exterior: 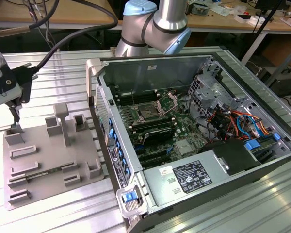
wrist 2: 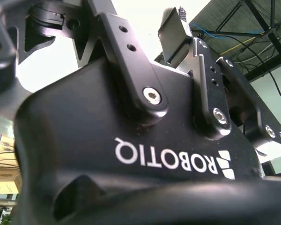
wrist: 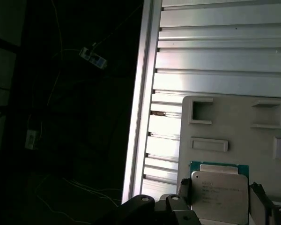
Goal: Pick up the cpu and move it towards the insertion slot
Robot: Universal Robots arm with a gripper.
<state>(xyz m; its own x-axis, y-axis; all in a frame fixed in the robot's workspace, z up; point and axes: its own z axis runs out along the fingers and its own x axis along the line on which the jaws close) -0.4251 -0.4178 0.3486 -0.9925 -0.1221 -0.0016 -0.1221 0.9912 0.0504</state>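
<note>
The cpu (wrist: pixel 219 190), a flat silvery square with a thin green-tan rim, is seen against the corner of the grey plastic tray (wrist: pixel 234 126) in the first wrist view. My gripper (wrist: pixel 220 199) straddles it, one finger against each of two opposite edges, and looks shut on it. In the exterior view the gripper (exterior: pixel 13 124) is well above the table by the tray's (exterior: pixel 48 160) far corner at the exterior view's left. The insertion slot (exterior: pixel 148 112), a square socket with a dark centre and a silver frame, sits on the motherboard inside the open computer case (exterior: pixel 223 167), well to the exterior view's right of the gripper.
Raised grey blocks (exterior: pixel 63 121) stand on the tray between the gripper and the case wall (exterior: pixel 99 104). The ribbed aluminium table's edge (wrist: pixel 140 108) runs close beside the tray. Cables (exterior: pixel 242 124) and a power supply (exterior: pixel 191 177) fill the case's near side.
</note>
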